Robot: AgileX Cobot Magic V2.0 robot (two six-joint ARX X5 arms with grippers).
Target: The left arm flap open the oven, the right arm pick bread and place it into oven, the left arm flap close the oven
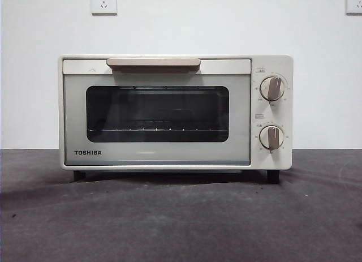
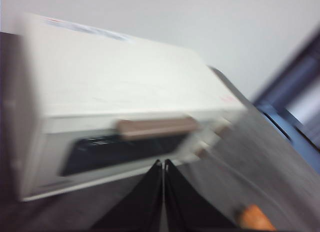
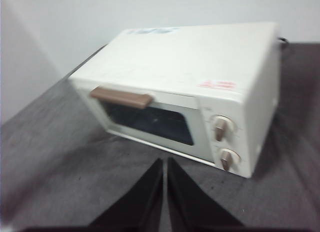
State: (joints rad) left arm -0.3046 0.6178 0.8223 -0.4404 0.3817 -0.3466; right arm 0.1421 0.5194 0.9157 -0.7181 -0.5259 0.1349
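The tabletop (image 1: 181, 217) was dark grey and the oven (image 1: 175, 112) was seen standing on it, near the white wall. The oven door was shut, with the handle (image 1: 153, 63) across its top edge and two knobs at the side. The rack inside looked bare through the dark window.

The first step, flapping the door open, was judged not yet begun. The left hand (image 2: 163, 164) was seen in front of the oven, held above the tabletop, with its two jaws pressed together and nothing held. The right hand (image 3: 165, 164) was also shut and empty, held well back from the oven, on the knob side.

A small orange-brown thing (image 2: 254, 217) was seen blurred at the edge of the left wrist view; it was taken to be the bread, lying on the tabletop.

Next, the left hand would need to be brought up to the handle, so the door could be pulled down.
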